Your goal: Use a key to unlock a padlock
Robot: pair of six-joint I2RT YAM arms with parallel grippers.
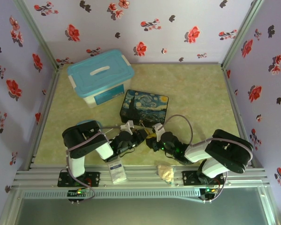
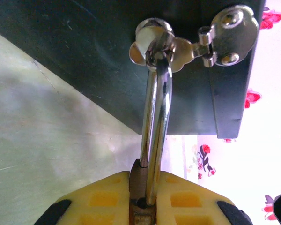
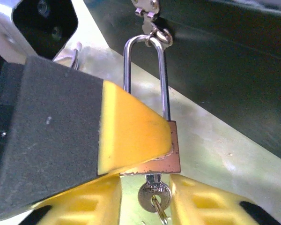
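**Key In, Shackle Has Come Free**

The left end effector (image 2: 144,182) is clamped on the brass body of the padlock (image 3: 174,152). The right end effector (image 3: 145,206) stands parted on either side of the key (image 3: 153,194) and appears to grip nothing. The key sits in the lock's 6 o'clock end. At 12 o'clock the shackle (image 3: 165,79) threads the hasp (image 2: 225,33) of the painted box (image 1: 145,107), at the box's 6 o'clock side. Insertion looks done. The key has turned, and the shackle has come free. Count: one padlock, one key, one painted box, one blue tub (image 1: 100,77) at its 10 o'clock, and two end effectors.
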